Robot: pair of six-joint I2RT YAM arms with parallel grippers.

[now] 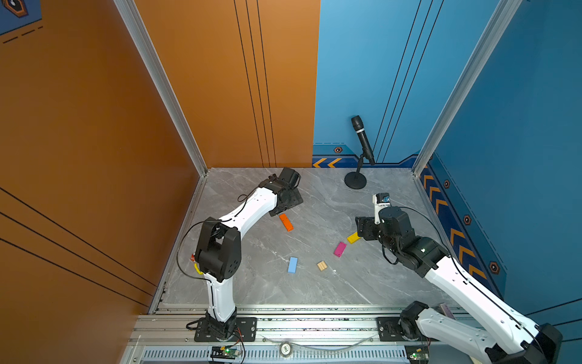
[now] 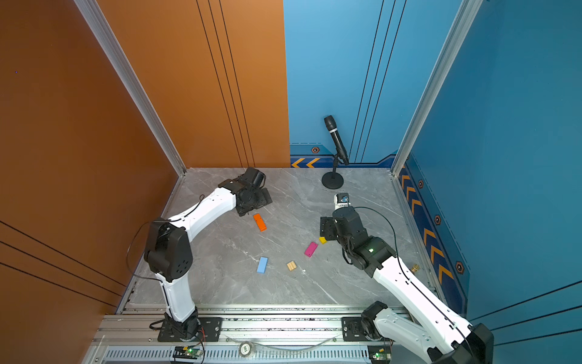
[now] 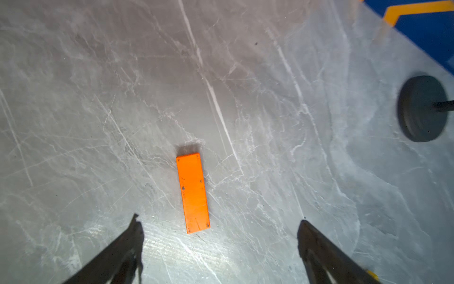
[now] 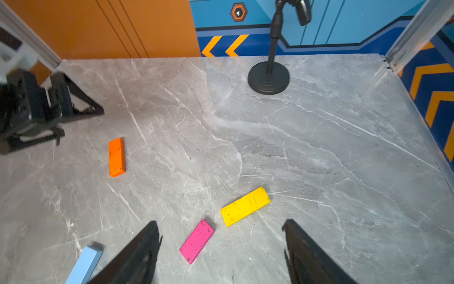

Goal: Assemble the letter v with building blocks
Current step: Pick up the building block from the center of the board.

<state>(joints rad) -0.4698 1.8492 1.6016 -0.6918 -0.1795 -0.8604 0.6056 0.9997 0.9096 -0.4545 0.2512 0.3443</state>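
Five building blocks lie flat and apart on the grey marble table, with no letter v formed. The orange block (image 1: 286,222) (image 3: 193,193) lies just on the near side of my left gripper (image 3: 219,218) (image 1: 285,206), which is open and empty. My right gripper (image 4: 220,222) (image 1: 362,230) is also open and empty. It hovers over the pink block (image 4: 197,241) (image 1: 339,249) and the yellow block (image 4: 245,206) (image 1: 352,237), which is partly hidden under it in both top views. The light blue block (image 1: 292,264) and the wood block (image 1: 322,265) lie nearer the front.
A microphone on a round black stand (image 1: 356,181) (image 4: 268,77) stands at the back right. A brass knob (image 2: 415,268) sits by the right wall, and a small red-and-yellow gadget (image 1: 193,260) by the left edge. Walls close three sides.
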